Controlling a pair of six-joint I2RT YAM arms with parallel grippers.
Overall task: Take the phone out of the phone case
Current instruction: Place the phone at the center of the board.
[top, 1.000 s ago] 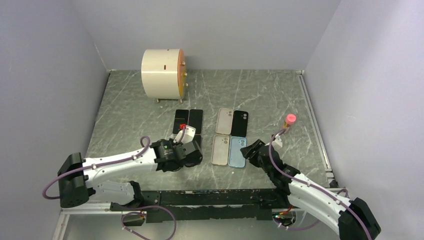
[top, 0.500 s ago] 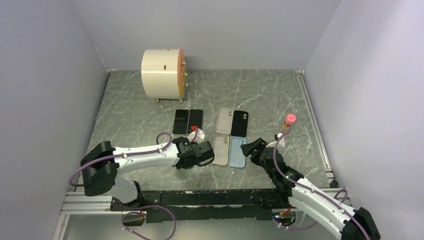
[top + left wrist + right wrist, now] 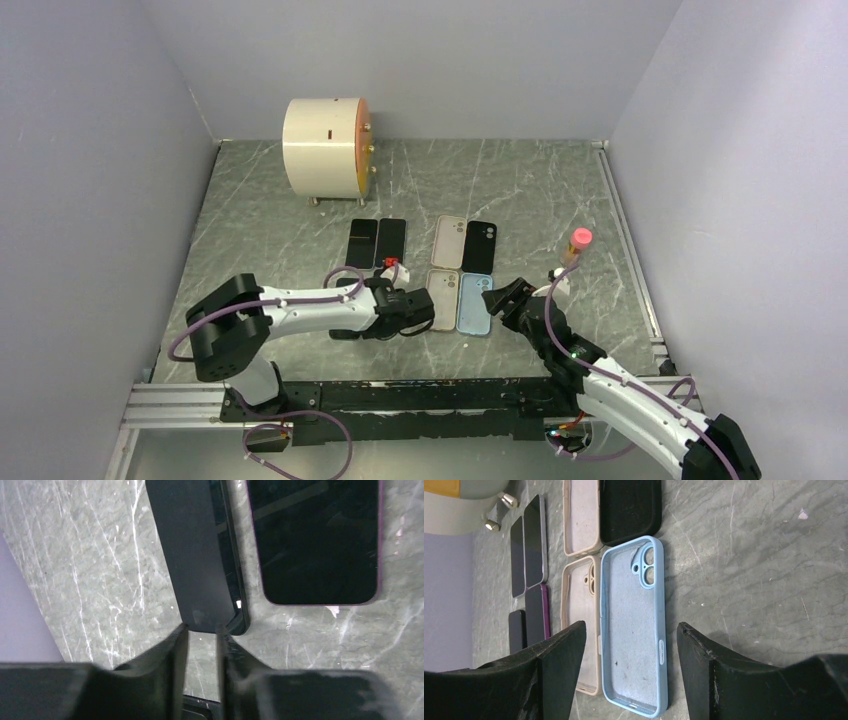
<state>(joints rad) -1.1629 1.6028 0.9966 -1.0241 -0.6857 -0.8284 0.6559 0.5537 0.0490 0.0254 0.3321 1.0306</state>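
**Left gripper (image 3: 201, 635).** The jaws were pressed almost together a second ago. They now stand narrowly parted, and bare table shows in the gap. The near end of the black slab-shaped phone (image 3: 190, 555) lies right at the fingertips, and no grip on it can be made out. The arm has also swung to the right over that second. The phone lies on the grey marbled table (image 3: 749, 580), just left of a dark purple-rimmed phone (image 3: 315, 540).

**Right gripper (image 3: 630, 627).** The jaws are spread wider than a second ago and hold nothing. They hang over the near part of the light blue silicone phone case (image 3: 634, 645), whose lining and camera hole are bare. The beige case (image 3: 579, 595) touching its left side is empty too. So, it seems, are the beige case (image 3: 580, 515) and the black case (image 3: 631, 510) beyond them.

**Reading.** The left jaws are loosening at a bare phone and every case in view looks empty. The phone therefore appears to be out of its case already and set down. Which case held it cannot be told.

**Hidden or unclear.**
- From above, the left wrist covers both near phones.
- In the right wrist view, a finger cuts off the black phone's near end.
- The black phone shows a matt face beside a glossy strip, so whether it lies flat or tilted is hard to judge.
- Whether the fingertips touch it is also unclear.
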